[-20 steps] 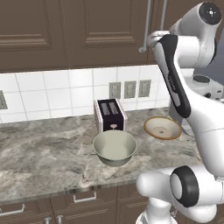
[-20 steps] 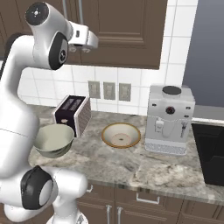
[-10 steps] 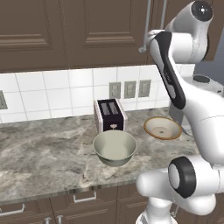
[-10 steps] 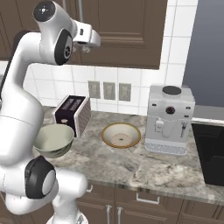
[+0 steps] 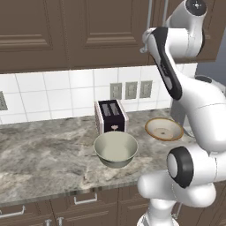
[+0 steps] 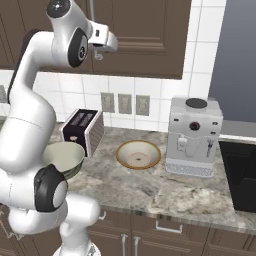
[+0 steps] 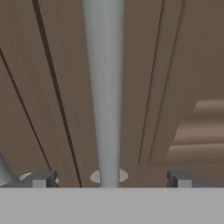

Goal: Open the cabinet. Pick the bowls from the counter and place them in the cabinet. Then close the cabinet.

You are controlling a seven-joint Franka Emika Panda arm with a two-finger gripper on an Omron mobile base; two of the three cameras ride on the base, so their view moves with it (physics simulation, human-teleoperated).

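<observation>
I am looking along the tool (image 7: 109, 180), raised high in front of the cabinet (image 5: 88, 31). Its jaws stand wide apart and hold nothing. Straight ahead of the tool, centred in the gap between its two tips, is one silver bar handle (image 7: 104, 87) of the cabinet. The handle's long axis runs up and down the door, crossing the line between the tips at a right angle, so I judge that a short push forward and a squeeze would take it. I cannot tell if the tips already reach past the bar. The doors appear shut.

Well below the tool, on the desk (image 5: 44, 154), sit both bowls. The deep plain bowl (image 5: 115, 149) is in front of a toaster (image 5: 110, 115). The shallower patterned bowl (image 6: 139, 154) lies beside it, between the toaster and a coffee machine (image 6: 192, 137). Neither bowl is touched.
</observation>
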